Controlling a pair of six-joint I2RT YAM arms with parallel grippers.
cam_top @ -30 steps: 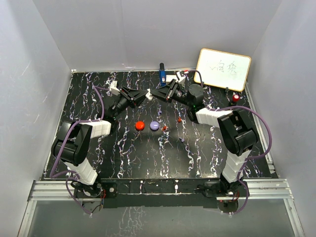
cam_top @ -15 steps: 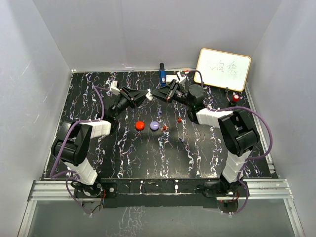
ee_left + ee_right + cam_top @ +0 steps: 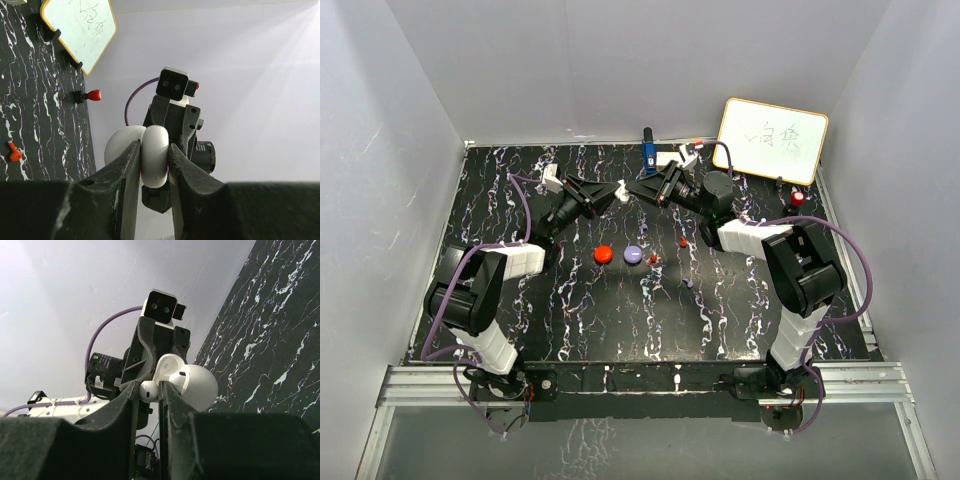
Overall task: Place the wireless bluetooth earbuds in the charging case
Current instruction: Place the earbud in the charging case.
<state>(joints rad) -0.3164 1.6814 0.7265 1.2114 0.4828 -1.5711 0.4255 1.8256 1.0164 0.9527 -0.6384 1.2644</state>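
Left hand point(image 3: 153, 147) tight around white charging case point(image 3: 156, 167); right hand point(image 3: 148, 386) tight on white earbud point(image 3: 148, 391).

Left gripper point(image 3: 616, 190) and right gripper point(image 3: 638, 188) tip to tip above table point(image 3: 570, 310), rear centre. Case point(image 3: 155, 155) between left fingers; earbud point(image 3: 148, 391) between right fingers, just beside case. Puck point(image 3: 603, 254) on table before them, second puck point(image 3: 632, 254) just right. Whiteboard point(image 3: 772, 140) rear right.

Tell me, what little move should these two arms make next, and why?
Probably the right gripper should nudge its white earbud forward into the open charging case. The earbud is pinched in its jaws, right beside the case's open mouth but not yet seated, while the left gripper holds the case clamped.
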